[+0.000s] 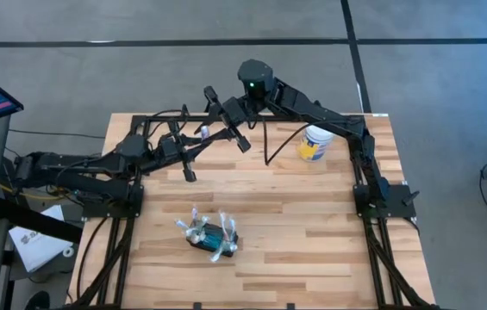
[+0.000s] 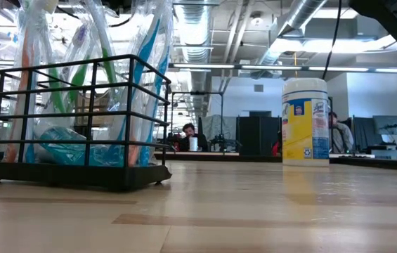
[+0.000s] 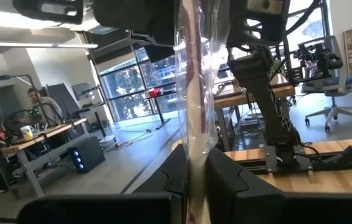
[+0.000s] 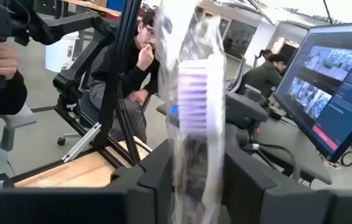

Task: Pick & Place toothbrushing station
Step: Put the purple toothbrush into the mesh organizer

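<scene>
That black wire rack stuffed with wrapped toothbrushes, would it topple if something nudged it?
Probably not easily: the black wire rack sits on a wide flat base. It looks light, being open wire, so a nudge might slide it. The wrapped toothbrushes stand taller than the rim and may wobble.

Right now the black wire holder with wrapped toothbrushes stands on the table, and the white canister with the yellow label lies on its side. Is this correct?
Not quite. The canister stands upright, as the low view shows. The black wire holder with wrapped toothbrushes does stand on the table.

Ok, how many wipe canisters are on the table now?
1. The canister stands upright on the table's right side, well apart from the toothbrushing station; none seems hidden.
</scene>
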Action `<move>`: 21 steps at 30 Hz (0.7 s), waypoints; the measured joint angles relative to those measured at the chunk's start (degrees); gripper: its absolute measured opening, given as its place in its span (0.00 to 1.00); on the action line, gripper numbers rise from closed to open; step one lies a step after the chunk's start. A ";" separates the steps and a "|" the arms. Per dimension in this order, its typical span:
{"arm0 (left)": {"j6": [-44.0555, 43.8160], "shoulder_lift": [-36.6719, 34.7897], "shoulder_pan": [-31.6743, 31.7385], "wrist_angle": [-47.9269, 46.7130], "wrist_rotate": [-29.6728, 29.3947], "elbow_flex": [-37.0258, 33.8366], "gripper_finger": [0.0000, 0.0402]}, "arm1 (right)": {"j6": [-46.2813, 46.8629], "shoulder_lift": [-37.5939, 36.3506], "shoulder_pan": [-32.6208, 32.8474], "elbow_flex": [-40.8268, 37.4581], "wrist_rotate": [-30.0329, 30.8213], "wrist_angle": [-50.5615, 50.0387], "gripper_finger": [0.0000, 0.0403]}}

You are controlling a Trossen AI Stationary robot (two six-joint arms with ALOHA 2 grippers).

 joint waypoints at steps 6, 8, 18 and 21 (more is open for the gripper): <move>0.07 0.13 -0.02 -0.08 0.03 0.00 0.05 | 0.04 0.00 0.03 0.00 0.01 0.35 0.10; 0.09 0.13 -0.02 -0.10 -0.09 0.00 0.05 | -0.03 0.00 0.00 0.00 0.01 0.53 0.03; -0.02 0.13 -0.02 -0.17 -3.82 0.00 0.16 | 1.36 0.00 -0.06 0.00 0.36 0.23 0.02; 0.06 -0.46 -0.04 -0.61 -4.26 0.00 0.21 | 2.87 0.00 -0.63 0.01 0.44 0.18 0.01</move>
